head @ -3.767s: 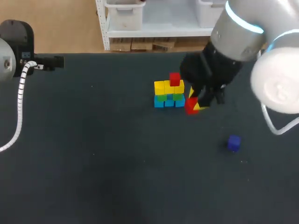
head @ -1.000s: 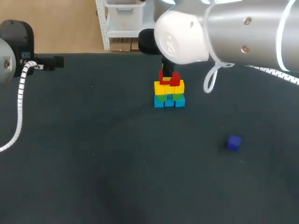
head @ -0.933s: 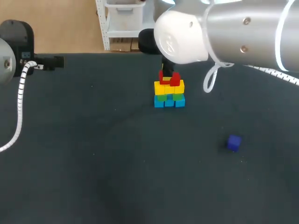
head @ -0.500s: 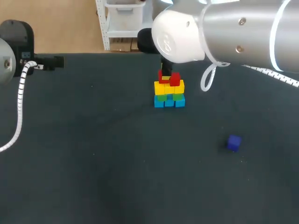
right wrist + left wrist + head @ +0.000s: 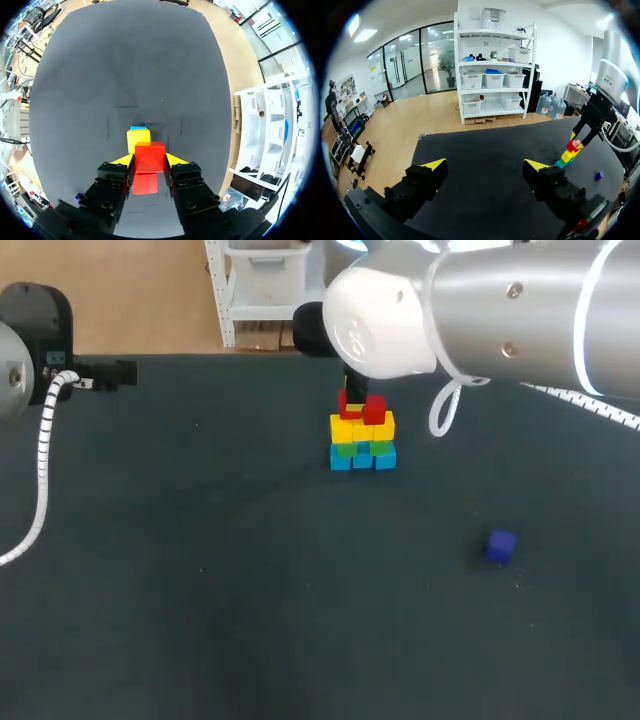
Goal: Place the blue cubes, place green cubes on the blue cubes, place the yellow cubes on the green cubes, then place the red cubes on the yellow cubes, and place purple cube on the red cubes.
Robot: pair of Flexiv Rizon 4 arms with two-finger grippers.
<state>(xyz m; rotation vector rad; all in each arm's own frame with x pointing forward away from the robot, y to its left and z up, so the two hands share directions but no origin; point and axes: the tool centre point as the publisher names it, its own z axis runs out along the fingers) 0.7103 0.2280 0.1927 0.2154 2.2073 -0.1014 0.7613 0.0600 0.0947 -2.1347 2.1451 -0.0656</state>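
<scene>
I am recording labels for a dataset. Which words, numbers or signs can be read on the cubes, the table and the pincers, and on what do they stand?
None can be read.
The stacked cubes, the purple cube, the red cube in the right pincer and the table are plain.
The left pincer shows no legible marking.

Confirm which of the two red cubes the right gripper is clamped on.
The red cube between the yellow tips of the right gripper, a finger against each side. The other red cube sits under the gripper, not between the tips.
</scene>
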